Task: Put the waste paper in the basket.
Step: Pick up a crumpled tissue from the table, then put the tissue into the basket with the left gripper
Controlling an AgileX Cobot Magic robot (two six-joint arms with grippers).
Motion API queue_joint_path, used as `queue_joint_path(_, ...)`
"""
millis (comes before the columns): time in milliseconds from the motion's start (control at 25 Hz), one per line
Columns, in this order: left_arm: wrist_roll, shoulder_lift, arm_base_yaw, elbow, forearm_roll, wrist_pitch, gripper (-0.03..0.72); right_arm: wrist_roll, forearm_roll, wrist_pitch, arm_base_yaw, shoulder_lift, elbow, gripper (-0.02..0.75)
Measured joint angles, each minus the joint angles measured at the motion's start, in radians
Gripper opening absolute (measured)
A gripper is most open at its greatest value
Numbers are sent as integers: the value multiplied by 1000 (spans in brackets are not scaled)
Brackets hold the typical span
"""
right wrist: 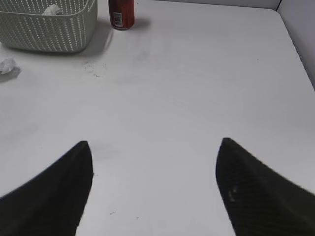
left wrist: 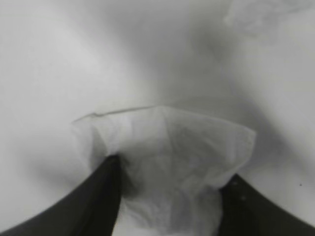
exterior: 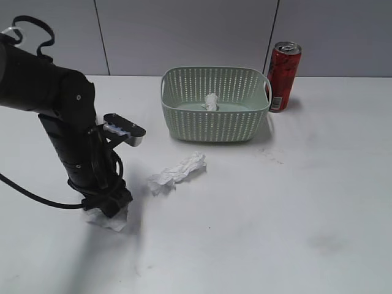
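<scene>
Three crumpled white paper wads show. One (exterior: 113,220) lies on the table at the front left, under my left gripper (exterior: 105,207). In the left wrist view this wad (left wrist: 172,142) sits between the two spread fingers of the left gripper (left wrist: 172,168), which is open around it. A second, longer wad (exterior: 180,170) lies mid-table in front of the basket. The third (exterior: 211,101) lies inside the pale green basket (exterior: 214,128). My right gripper (right wrist: 155,142) is open and empty above bare table, right of the basket (right wrist: 49,34).
A red drink can (exterior: 283,75) stands upright just right of the basket, and also shows in the right wrist view (right wrist: 121,14). The left arm's cable trails over the table's left side. A grey wall runs behind the table.
</scene>
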State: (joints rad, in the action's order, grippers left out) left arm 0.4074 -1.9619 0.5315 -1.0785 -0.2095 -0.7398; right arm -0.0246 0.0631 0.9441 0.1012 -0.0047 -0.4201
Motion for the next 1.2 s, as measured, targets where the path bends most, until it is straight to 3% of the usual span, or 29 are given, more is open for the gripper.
queue_joint_path(120, 1, -2, 0, 0, 2, 6, 129, 0, 0, 0, 0, 0, 0, 589)
queue_joint_path(240, 1, -2, 0, -1, 23, 7, 4, 0, 0, 0, 0, 0, 0, 589)
queue_joint_path(480, 1, -9, 0, -79, 107, -114, 0, 0, 0, 0, 0, 0, 0, 589)
queue_joint_path(840, 2, 17, 0, -428, 140, -200, 0, 0, 0, 0, 0, 0, 0, 589)
queue_joint_path(1000, 2, 18, 0, -542, 105, -21, 0, 0, 0, 0, 0, 0, 0, 589)
queue_joint_path(1200, 2, 7, 0, -558, -58, 363, 0, 0, 0, 0, 0, 0, 0, 587)
